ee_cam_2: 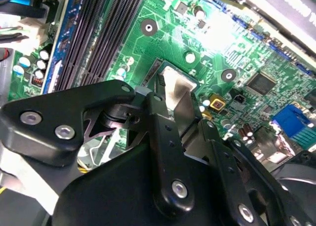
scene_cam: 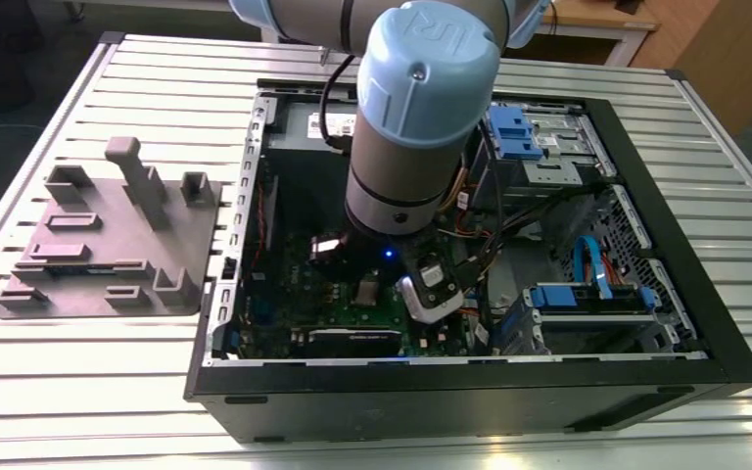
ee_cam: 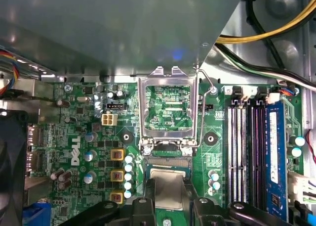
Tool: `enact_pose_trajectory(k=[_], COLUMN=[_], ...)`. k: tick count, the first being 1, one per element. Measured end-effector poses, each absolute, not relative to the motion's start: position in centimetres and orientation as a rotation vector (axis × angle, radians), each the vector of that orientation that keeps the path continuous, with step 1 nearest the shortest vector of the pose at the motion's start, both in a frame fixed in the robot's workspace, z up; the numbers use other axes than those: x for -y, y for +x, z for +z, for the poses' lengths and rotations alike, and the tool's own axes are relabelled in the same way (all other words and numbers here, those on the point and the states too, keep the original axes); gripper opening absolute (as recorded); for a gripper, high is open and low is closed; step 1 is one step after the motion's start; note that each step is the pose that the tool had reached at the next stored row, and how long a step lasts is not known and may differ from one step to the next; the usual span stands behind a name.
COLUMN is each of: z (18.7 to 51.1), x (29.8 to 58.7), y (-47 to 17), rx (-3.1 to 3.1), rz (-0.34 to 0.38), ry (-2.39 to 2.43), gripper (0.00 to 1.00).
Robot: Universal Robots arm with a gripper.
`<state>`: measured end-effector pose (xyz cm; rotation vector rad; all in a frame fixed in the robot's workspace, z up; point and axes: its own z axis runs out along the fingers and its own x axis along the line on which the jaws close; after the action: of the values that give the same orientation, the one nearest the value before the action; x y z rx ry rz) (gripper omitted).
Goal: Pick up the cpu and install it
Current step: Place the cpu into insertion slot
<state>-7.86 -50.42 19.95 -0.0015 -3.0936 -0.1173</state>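
the tool (ee_cam_2: 174,98) grips the cpu (ee_cam_2: 175,85) by its edges, jaws narrow, just over the socket (ee_cam: 167,162) beneath; any tilt or offset could bend pins.

This is a robotics lab or test workshop. A pale-blue-jointed robot arm (scene_cam: 415,117) stands over a slotted aluminium surface (scene_cam: 89,392) of the kind used for bolting down fixtures. A desktop computer case (scene_cam: 481,392) lies opened on it, and a moulded grey holder tray (scene_cam: 102,245) with upright posts sits beside the case. Inside the case, the pincer (ee_cam_2: 174,95) grips a cpu (ee_cam: 168,186) at the green motherboard (ee_cam: 89,137). Beyond the surface are a wooden desk (scene_cam: 598,24) and dark flooring.
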Motion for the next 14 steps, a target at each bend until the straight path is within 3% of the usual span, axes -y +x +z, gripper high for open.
enact_pose_trajectory(k=[3, 8, 10, 11, 14], z=[19.95, 19.86, 19.57, 19.38, 19.10], x=[50.42, 50.41, 50.41, 50.41, 50.41], y=[-7.86, -7.86, -7.86, -7.86, -7.87], rx=[3.094, 3.094, 3.094, 3.094, 3.094], rz=[-0.103, -0.103, -0.102, -0.103, -0.102], ry=[-0.002, -0.002, -0.002, -0.002, -0.002], gripper=[0.36, 0.59, 0.59, 0.65, 0.65])
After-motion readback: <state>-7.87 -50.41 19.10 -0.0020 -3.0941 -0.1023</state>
